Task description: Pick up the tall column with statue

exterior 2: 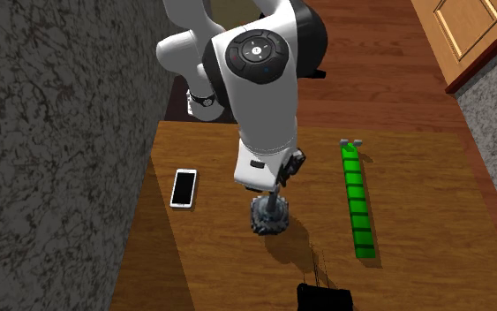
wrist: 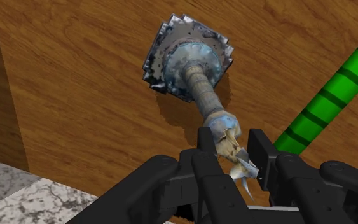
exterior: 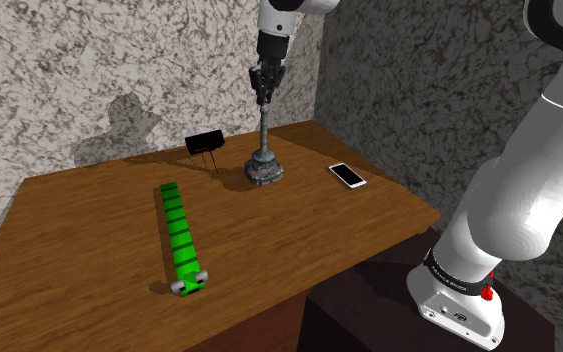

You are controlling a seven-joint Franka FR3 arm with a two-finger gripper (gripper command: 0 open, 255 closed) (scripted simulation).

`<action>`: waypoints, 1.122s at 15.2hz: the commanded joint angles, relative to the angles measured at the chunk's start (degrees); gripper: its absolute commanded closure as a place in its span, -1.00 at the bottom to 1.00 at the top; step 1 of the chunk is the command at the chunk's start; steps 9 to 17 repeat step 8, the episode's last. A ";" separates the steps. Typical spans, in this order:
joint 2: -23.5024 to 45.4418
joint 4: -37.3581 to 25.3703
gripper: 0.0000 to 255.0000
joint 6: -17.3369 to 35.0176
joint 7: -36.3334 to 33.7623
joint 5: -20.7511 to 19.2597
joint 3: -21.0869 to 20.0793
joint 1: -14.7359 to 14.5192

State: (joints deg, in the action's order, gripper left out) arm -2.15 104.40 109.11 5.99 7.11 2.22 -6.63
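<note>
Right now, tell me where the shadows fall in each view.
Shoulder view: a soft dark shadow sits on the stone wall, and the tall column throws a short one on the table beside its base. Second exterior view: the column's shadow darkens the wood next to its base. Wrist view: a darker strip runs along one table edge.

A green segmented bar (exterior: 181,238) lies left of the shoulder view's centre on a wooden table (exterior: 69,260), a black box (exterior: 205,144) above it, a white phone (exterior: 347,175) toward the right.
</note>
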 commanded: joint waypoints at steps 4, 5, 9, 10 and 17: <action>0.14 -4.04 1.00 -3.84 -0.47 -0.14 0.01 0.01; 0.21 -4.89 1.00 -4.62 -0.55 -0.16 0.02 0.01; 0.31 -5.89 1.00 -5.52 -0.65 -0.18 0.03 0.02; 0.31 -5.89 1.00 -5.52 -0.65 -0.18 0.03 0.02; 0.31 -5.89 1.00 -5.52 -0.65 -0.18 0.03 0.02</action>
